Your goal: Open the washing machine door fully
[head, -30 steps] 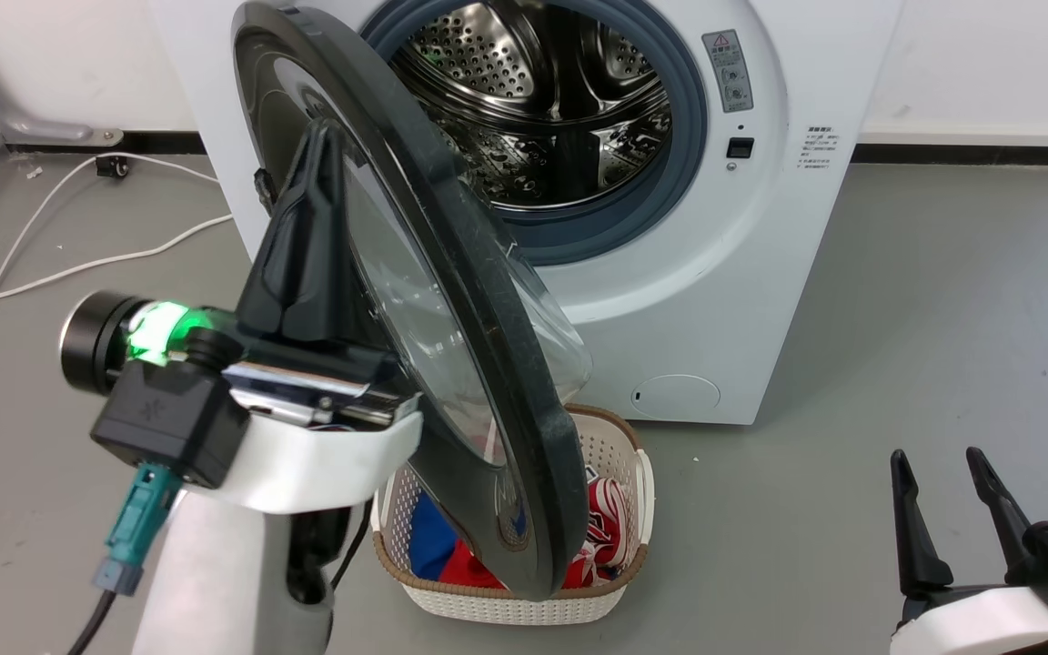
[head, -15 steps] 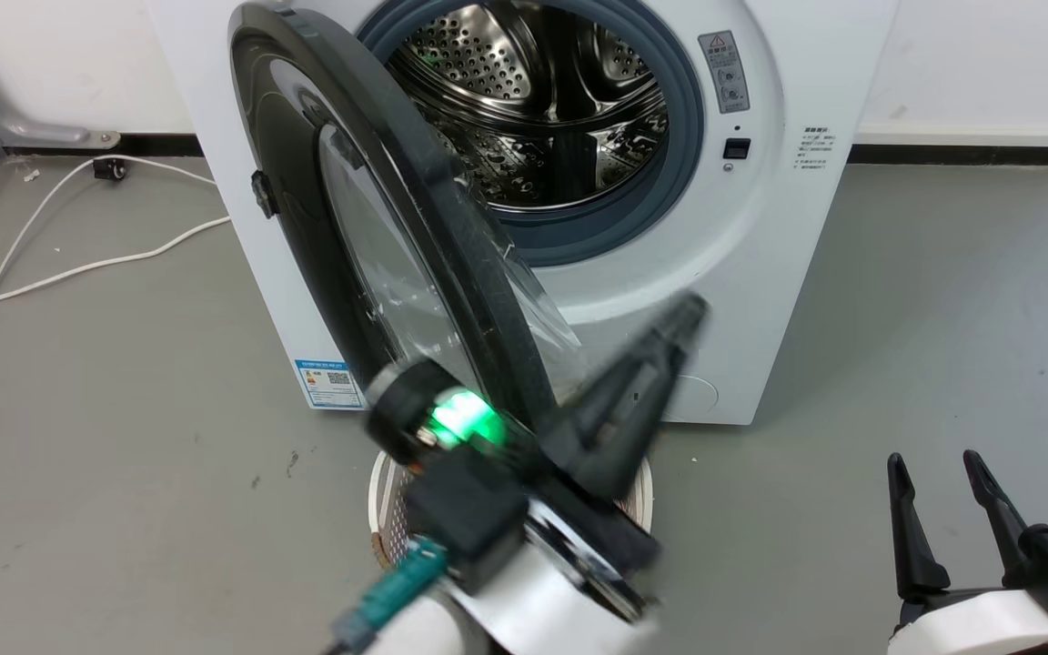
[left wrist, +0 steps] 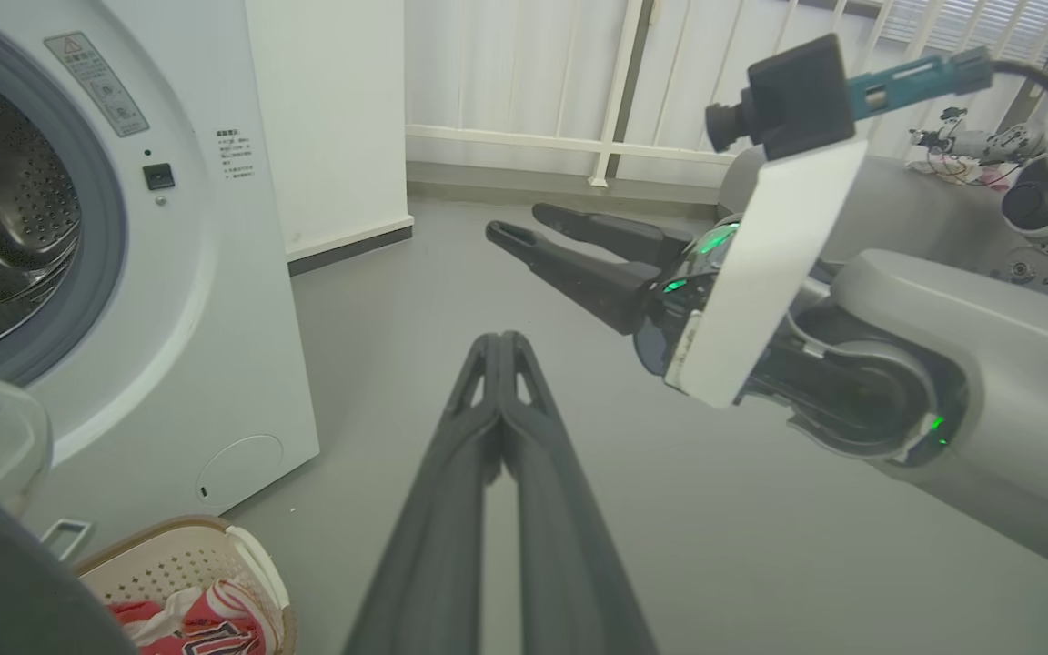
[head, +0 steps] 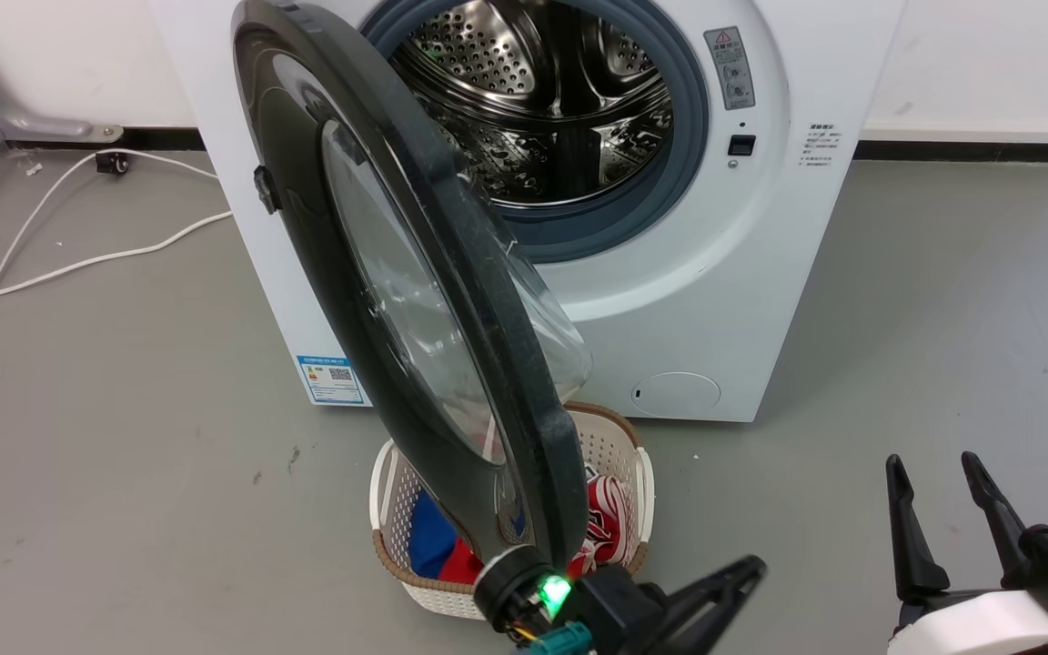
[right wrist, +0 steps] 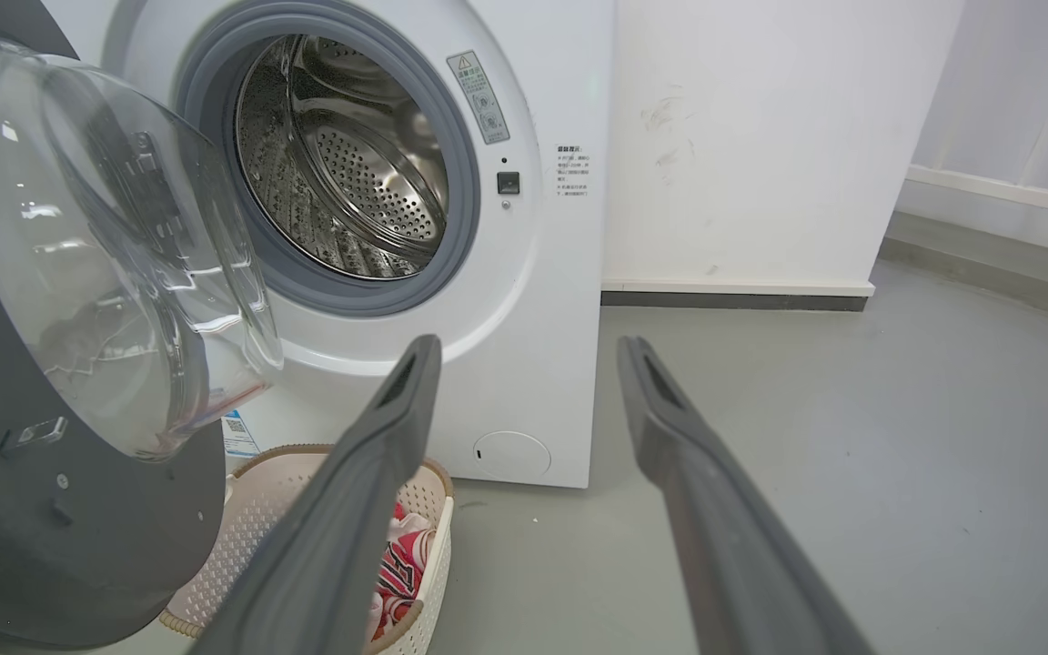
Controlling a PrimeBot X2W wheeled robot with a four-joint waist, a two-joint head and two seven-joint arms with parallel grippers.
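The washing machine door (head: 506, 346) stands swung out from the white machine (head: 760, 273), its black rim edge-on toward me and its clear glass bowl (right wrist: 105, 246) bulging to the right. The steel drum (head: 542, 100) is exposed behind it. My left gripper (head: 751, 569) is shut and empty, low at the bottom centre, just past the door's lower edge and apart from it. In the left wrist view its fingers (left wrist: 498, 344) point over bare floor. My right gripper (head: 933, 464) hangs open at the lower right, well clear of the door, fingers (right wrist: 428, 350) spread wide.
A white laundry basket (head: 638, 473) with red and blue clothes sits on the floor under the door's lower edge. White cables (head: 78, 264) lie on the floor to the left of the machine. Grey floor stretches to the right.
My left arm has left the door's outer face, swinging down and to the right to the bottom centre. The door holds about the same angle. The right arm has not moved.
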